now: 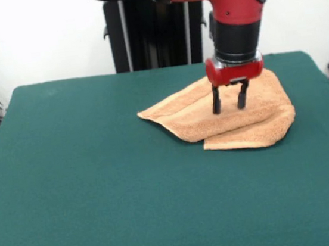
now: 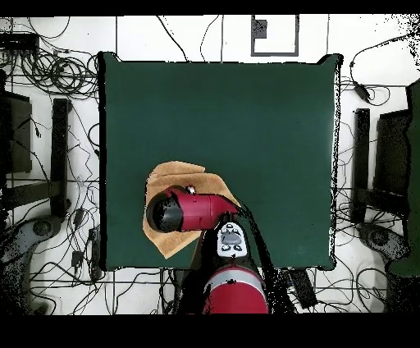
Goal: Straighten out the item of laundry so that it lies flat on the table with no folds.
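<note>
The claw [image 1: 229, 104] hangs released, its two fingers spread and pointing down right over the folded towel [image 1: 224, 118], which lies doubled on the counter [image 1: 100, 185] toward the pedestal's side, long axis running crosswise beneath the claw.

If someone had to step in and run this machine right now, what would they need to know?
Gripper: jaws open, pointing down over the towel, holding nothing; whether the tips touch the cloth is unclear.
Towel: on the green table, at the robot's side, near the right edge in the front view. It is still folded, with one layer lapped over another.
Done: nothing visibly flattened yet.
Left: grip an edge or corner of the upper layer, pull it open, smooth out every fold.
</note>
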Motion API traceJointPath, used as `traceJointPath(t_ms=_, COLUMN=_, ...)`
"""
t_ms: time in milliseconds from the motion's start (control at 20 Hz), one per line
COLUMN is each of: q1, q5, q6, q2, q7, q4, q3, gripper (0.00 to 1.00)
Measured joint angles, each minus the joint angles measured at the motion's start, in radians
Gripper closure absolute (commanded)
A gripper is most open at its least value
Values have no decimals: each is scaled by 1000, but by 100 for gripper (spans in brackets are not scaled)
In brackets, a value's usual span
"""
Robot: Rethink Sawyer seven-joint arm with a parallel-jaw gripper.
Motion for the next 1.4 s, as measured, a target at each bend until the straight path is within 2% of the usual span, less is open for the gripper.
traceJointPath(t_ms=900, q1=-63, q5=0, q6=0, q2=14, q7=0, q4=-52, q3=46, gripper=0)
traceJointPath(t_ms=1400, q1=-71, q5=0, q6=74, q2=-36, q7=0, q4=-82, q3=57, gripper=0)
